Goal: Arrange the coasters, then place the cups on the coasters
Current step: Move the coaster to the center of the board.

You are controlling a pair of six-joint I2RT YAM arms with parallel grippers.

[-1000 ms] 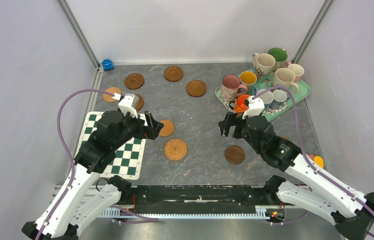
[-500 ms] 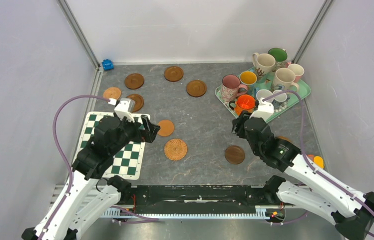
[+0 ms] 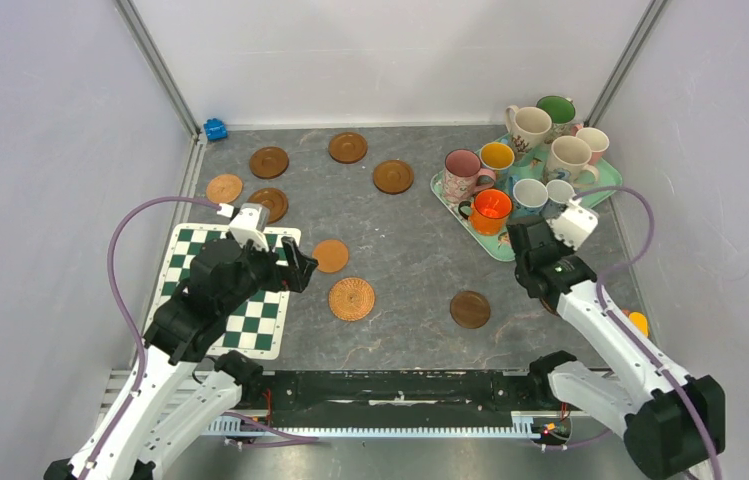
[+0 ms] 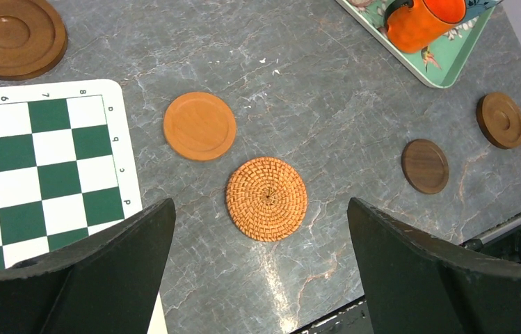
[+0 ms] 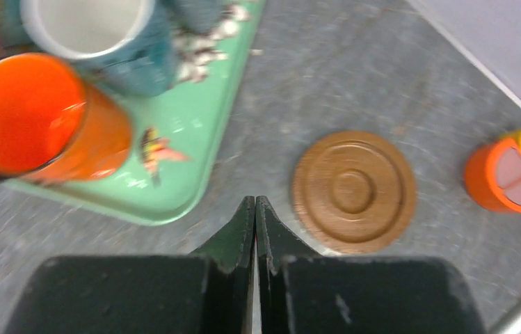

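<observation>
Spanning white walls [image 3: 400,60], a grey marbled tabletop [image 3: 410,250]; left tool [image 3: 298,265] released, right tool [image 5: 255,202] clenched empty.

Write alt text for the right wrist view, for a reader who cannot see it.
The shut, empty right gripper hangs over a table, between a mint tray and a brown coaster. An orange cup and a teal cup stand on the tray; an orange-yellow object sits far right.

— Top camera?
— Fixed high at the near side, looking down on the whole table [image 3: 410,230].
— Wrist cameras?
— Close, facing downward; both catch the orange cup [image 4: 421,24] on the tray [image 5: 188,160].
</observation>
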